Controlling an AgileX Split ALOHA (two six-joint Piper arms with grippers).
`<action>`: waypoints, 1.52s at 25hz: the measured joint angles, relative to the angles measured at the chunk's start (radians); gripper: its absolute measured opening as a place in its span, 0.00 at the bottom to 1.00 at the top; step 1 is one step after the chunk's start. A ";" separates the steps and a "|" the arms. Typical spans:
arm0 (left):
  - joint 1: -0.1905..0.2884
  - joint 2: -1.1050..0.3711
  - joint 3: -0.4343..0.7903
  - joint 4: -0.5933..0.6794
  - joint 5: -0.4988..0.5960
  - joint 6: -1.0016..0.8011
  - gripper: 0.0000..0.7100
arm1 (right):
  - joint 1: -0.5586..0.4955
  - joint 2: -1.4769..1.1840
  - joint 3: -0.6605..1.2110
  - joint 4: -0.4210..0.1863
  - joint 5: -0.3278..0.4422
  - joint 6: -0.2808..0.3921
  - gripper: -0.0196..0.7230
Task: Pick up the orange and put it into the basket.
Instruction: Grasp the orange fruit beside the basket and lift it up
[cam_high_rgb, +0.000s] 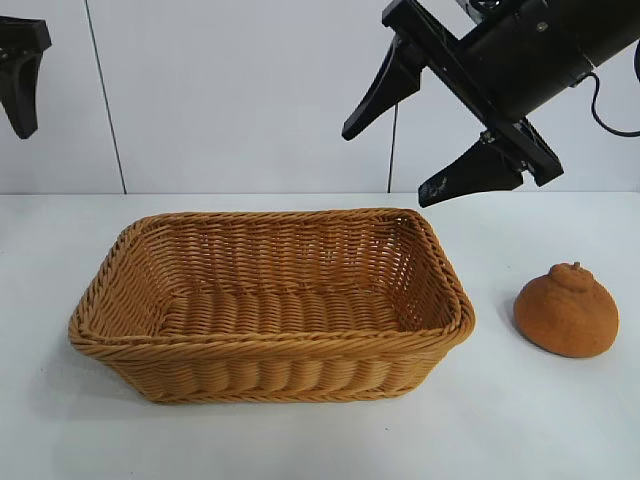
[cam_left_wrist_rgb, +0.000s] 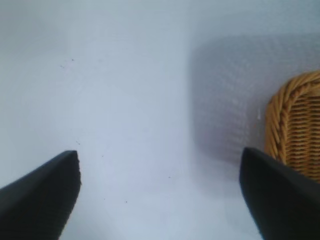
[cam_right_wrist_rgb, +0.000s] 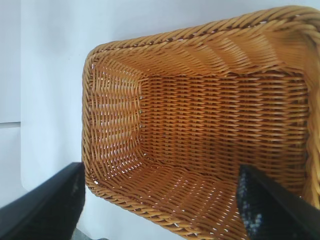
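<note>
White table (cam_high_rgb: 300, 440), white wall behind, and your orange (cam_high_rgb: 566, 311) sits on the tabletop just beside the basket's (cam_high_rgb: 270, 350) right end.

From outside, your right gripper (cam_high_rgb: 395, 150) hangs above the basket's far right corner, up and left of the orange, jaws spread wide, gripping nothing; your left gripper (cam_high_rgb: 20, 95) shows only at the upper left edge. On your left wrist view, fingers (cam_left_wrist_rgb: 40, 195) apart over bare table, basket corner (cam_left_wrist_rgb: 300, 130) alongside. On your right wrist view, fingers (cam_right_wrist_rgb: 45, 210) apart over the basket (cam_right_wrist_rgb: 200, 125).

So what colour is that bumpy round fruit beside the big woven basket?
Dull brownish-orange: the rough-skinned orange fruit sits on the white table. The exterior view shows it best.
</note>
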 joint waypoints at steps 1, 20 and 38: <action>-0.001 -0.044 0.036 -0.001 0.000 0.002 0.87 | 0.000 0.000 0.000 0.000 0.002 0.000 0.79; -0.004 -1.072 0.989 0.011 -0.094 0.018 0.87 | 0.000 0.000 0.000 -0.004 0.014 0.000 0.79; -0.004 -1.680 1.114 0.011 -0.147 0.017 0.87 | 0.000 0.000 -0.163 -0.358 0.112 0.183 0.79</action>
